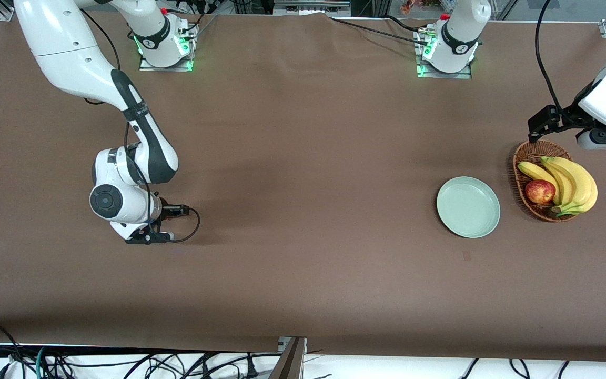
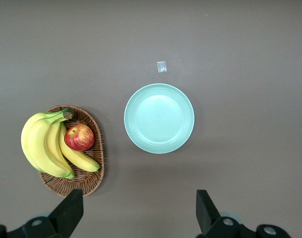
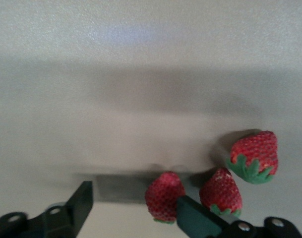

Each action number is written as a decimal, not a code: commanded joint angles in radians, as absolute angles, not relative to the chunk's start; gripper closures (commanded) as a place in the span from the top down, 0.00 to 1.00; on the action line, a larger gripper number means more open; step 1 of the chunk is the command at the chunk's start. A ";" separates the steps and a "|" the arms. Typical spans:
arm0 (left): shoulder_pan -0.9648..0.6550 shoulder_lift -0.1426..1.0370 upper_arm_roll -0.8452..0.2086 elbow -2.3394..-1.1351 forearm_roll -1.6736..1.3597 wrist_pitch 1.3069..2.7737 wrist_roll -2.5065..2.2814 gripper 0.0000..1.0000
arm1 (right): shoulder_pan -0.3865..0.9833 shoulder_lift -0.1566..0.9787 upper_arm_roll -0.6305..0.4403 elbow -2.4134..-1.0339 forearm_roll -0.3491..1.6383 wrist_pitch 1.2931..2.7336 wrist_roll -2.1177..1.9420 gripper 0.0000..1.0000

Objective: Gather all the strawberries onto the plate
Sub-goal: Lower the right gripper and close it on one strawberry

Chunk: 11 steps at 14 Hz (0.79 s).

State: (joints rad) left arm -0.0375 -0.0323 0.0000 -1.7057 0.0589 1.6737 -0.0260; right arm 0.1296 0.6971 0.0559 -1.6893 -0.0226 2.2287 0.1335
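Brown table (image 1: 303,210) | basket (image 1: 525,158) beside plate (image 1: 468,207) | left tool (image 2: 138,208) spread | right tool (image 3: 133,206) spread around strawberry (image 3: 163,196)

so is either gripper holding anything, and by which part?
Nothing held. Right gripper sits open around one strawberry, not yet gripping. Left gripper is open over the table.

High front overview; downward wrist views, left sharing plate (image 2: 159,118).

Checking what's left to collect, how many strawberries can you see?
3 small red strawberries, all on the table under the right end effector: one between its fingers, two beside it. None hidden, seemingly.
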 commanded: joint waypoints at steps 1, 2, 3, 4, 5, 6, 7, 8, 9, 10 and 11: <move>-0.034 -0.018 0.002 -1.674 0.038 1.651 -0.009 1.00 | 0.124 0.672 0.060 -1.666 -0.025 2.182 0.115 0.99; -0.034 -0.018 0.002 -1.674 0.038 1.651 -0.009 1.00 | 0.123 0.673 0.060 -1.626 -0.025 2.118 0.114 0.99; -0.034 -0.018 0.002 -1.672 0.038 1.651 -0.009 1.00 | 0.123 0.673 0.060 -1.599 -0.025 2.065 0.114 0.99; -0.034 -0.018 0.002 -1.672 0.038 1.651 -0.009 1.00 | 0.123 0.672 0.060 -1.592 -0.025 2.034 0.117 0.99; -0.034 -0.018 0.002 -1.672 0.038 1.651 -0.011 1.00 | 0.121 0.672 0.060 -1.597 -0.025 2.022 0.117 0.99; -0.034 -0.018 0.002 -1.672 0.038 1.651 -0.011 1.00 | 0.121 0.672 0.060 -1.606 -0.028 2.017 0.118 0.99; -0.034 -0.018 0.002 -1.672 0.038 1.651 -0.011 1.00 | 0.121 0.673 0.058 -1.618 -0.028 2.017 0.120 0.99; -0.034 -0.018 0.002 -1.672 0.038 1.651 -0.009 1.00 | 0.123 0.675 0.058 -1.627 -0.028 2.019 0.123 0.99; -0.034 -0.018 0.002 -1.672 0.038 1.651 -0.009 1.00 | 0.123 0.681 0.055 -1.634 -0.029 2.022 0.123 0.99; -0.034 -0.018 0.002 -1.672 0.038 1.651 -0.011 1.00 | 0.121 0.686 0.054 -1.635 -0.038 2.023 0.121 0.99; -0.034 -0.018 0.002 -1.672 0.038 1.651 -0.011 1.00 | 0.120 0.687 0.054 -1.635 -0.041 2.026 0.123 0.99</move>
